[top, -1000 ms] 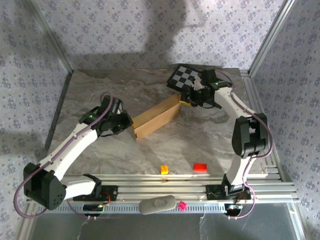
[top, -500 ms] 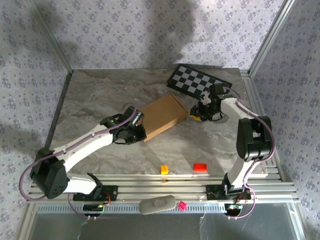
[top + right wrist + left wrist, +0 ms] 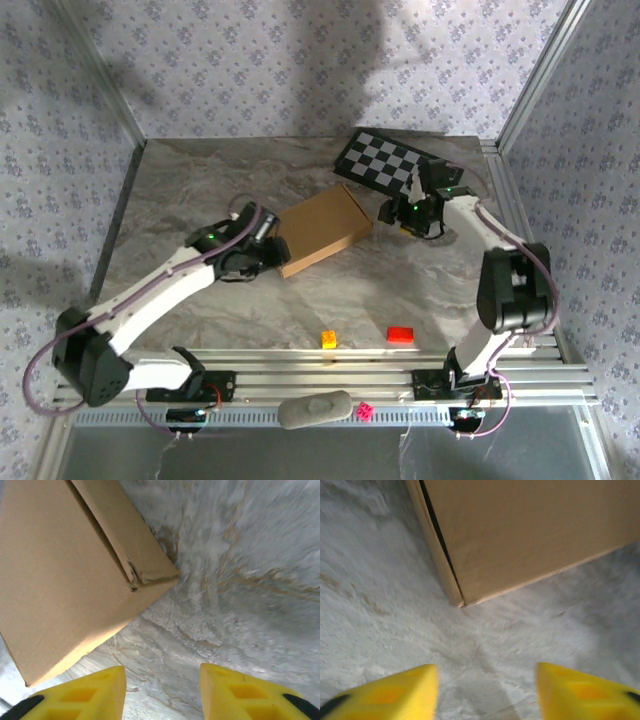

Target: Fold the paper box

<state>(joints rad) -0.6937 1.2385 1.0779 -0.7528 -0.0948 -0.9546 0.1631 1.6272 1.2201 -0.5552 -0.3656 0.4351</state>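
The paper box (image 3: 322,228) lies flat and closed on the marble table (image 3: 190,180), near the middle and a little toward the far right, turned at an angle to the table's edges. Its far right corner sits just beside a black-and-white checkered board (image 3: 388,163), which lies at the far right of the table. The left gripper (image 3: 486,690) is well above the table just off the box's near left corner, its yellow fingers (image 3: 385,695) spread wide with only bare marble between them; the box's corner, with a dark seam running up one edge, is just ahead of it and not touched. The right gripper (image 3: 162,687) is at the box's right end, also spread wide and holding nothing, with a slightly crumpled corner of the box ahead and to one side of it. Near the front edge of the table, well apart from the box, lie a small yellow block (image 3: 328,339) and a red block (image 3: 401,334).
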